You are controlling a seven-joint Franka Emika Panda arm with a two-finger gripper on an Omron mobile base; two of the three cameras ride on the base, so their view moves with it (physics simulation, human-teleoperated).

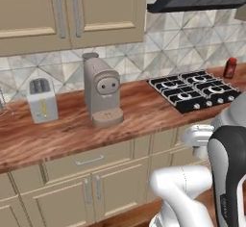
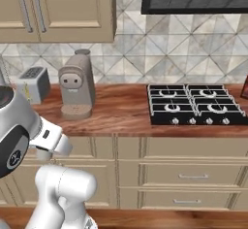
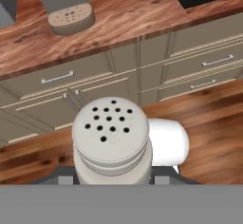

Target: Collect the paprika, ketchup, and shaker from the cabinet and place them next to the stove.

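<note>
Hand view: the shaker (image 3: 111, 140), a pale grey-white cylinder with a rounded, perforated grey top, sits right in front of the camera, top facing the lens. It appears to be carried in the jaws, closed on its body, though the fingertips themselves are hidden behind it, so the grip's depth cannot be told.

Below it, out past the shaker: beige drawer fronts and wood floor. The arm is held above table height, in front of the cabinets, short of the brown wood-grain table (image 1: 139, 110).

The flat black four-burner stove (image 1: 194, 90) with its front row of silver knobs lies set into the table at the right. Just past its far right corner stands the squarish dark red-brown paprika jar with red cap (image 1: 230, 68), upright, near the wall; in the right base view a sliver of it (image 2: 245, 87) shows at the frame edge. Ketchup: not made out.

Also on the table: a tall grey coffee machine (image 1: 101, 91) and a small grey toaster (image 1: 42, 99), well left of the stove.

Judgement: paprika placed, shaker in transit.

Risks from here:
- Arm must pass over the table edge; coming in low could knock the shaker against the edge or drawer fronts.
- Small smooth cylinder, grip unseen; may slip or tilt during a wide swing.
- Setting down beside the paprika risks toppling that jar; landing on a grate would leave the shaker unsteady.
</note>
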